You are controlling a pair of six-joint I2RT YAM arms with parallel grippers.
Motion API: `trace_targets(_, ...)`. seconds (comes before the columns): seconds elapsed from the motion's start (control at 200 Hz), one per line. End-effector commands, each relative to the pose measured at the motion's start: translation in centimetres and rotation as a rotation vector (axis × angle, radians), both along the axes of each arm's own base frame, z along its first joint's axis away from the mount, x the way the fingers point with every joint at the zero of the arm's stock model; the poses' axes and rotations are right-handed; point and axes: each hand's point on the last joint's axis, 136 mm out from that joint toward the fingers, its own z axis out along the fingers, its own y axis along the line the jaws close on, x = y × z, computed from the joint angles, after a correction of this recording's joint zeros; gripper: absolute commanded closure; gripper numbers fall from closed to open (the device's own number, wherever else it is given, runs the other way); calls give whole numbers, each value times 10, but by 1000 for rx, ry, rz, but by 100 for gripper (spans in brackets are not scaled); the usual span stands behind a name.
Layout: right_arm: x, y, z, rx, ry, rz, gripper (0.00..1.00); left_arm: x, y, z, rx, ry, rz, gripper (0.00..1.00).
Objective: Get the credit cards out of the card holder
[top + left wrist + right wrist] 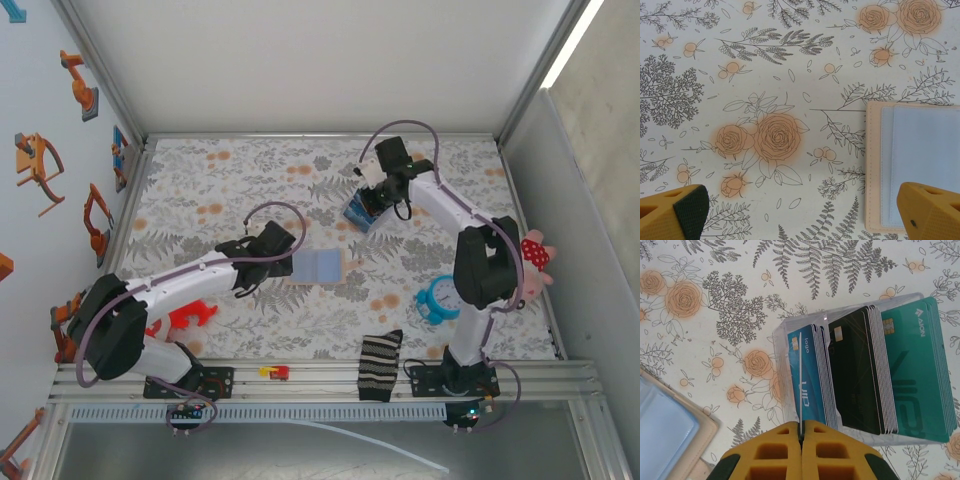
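Floral tablecloth [210, 190] covers the table. Card holder [320, 266] lies open and flat near the middle, pale blue inner side up, tan border showing round it. Left gripper [283, 256] sits just at its left edge, tilted down toward the cloth. In the left wrist view the gripper [802, 215] has its jaws spread wide with nothing between them: one orange finger [675, 212] is over bare cloth, the other [932, 210] overlaps the near corner of the card holder [920, 165]. Cannot tell whether that finger touches it. Blue pocket panel is flat, stitched tan rim on its left side. Right gripper [375, 198] is further back on the table, right of centre, directly over a clear card box [358, 213], well apart from the card holder. In the right wrist view the gripper [802, 447] has its fingers pressed together, tips at the near end of the blue cards [807, 375]. Cannot tell whether a card is pinched between them. The box [781, 355] holds three upright stacks side by side: blue, black cards [855, 375], teal cards [915, 370]. A corner of the card holder [665, 435] shows at lower left, apart from the box. Near the front edge: striped sock [380, 365], red toy [185, 318], blue alarm clock [440, 298].
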Motion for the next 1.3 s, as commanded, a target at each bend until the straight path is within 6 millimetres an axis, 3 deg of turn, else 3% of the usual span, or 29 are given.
trace_targets(0.0,3,3,1,8,9,40,100,-2,10,5,12,-14,28,3)
trace_targets(0.381,9,2,-25,-14,61,58,100,-3,13,6,15,-13,35,3)
trace_targets(1.077,-4,14,-40,19,178,134,100,-1,15,8,16,-14,43,3)
trace_targets(1.297,0,7,-31,-13,142,117,83,0,15,10,13,-19,42,3)
